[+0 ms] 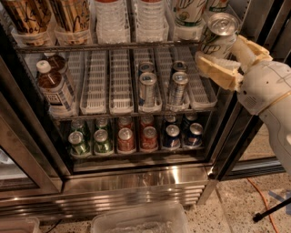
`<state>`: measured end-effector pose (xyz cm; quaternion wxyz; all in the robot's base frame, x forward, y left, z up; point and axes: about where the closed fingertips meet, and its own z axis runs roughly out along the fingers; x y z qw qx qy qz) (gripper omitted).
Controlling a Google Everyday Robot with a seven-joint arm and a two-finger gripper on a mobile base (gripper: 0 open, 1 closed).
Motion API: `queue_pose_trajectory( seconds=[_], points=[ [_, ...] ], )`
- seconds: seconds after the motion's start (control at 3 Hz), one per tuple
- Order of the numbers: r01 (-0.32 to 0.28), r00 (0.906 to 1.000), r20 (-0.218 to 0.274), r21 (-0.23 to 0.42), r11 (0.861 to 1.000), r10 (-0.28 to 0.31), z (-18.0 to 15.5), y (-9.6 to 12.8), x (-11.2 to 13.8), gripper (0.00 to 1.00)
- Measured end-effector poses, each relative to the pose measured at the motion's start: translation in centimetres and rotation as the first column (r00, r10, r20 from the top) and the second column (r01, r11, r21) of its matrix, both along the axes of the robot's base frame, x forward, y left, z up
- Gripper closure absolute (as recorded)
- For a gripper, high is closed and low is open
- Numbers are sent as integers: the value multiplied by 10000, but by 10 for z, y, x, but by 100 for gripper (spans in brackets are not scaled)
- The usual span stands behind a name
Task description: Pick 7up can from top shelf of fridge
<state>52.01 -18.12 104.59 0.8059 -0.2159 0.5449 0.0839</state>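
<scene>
The 7up can point(217, 40), white with green lettering and a shiny silver top, is held tilted between my gripper's cream fingers point(218, 70), out in front of the right end of the top shelf point(104, 46). My gripper point(227, 57) is shut on it, and my white arm runs off to the lower right. Another 7up can point(190, 12) stands in a clear bin on the top shelf behind it. The fridge point(136, 182) is open, with a ribbed steel base.
The middle rack has white slotted lanes point(97, 82) with blue-silver cans point(148, 88) and a brown bottle point(53, 88). The bottom rack holds small green point(86, 141), red point(136, 139) and blue cans point(182, 134). A clear plastic bin point(141, 220) sits on the floor. An orange cable point(263, 200) lies at right.
</scene>
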Motion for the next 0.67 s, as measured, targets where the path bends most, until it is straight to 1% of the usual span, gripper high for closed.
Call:
queue_pose_trajectory(
  seconds=[0.33, 0.67],
  points=[
    [-940, 9956, 51, -167, 9954, 941, 0, 23, -5, 100],
    [-3055, 9522, 11, 123, 9521, 3055, -7, 72, -44, 100]
  ],
)
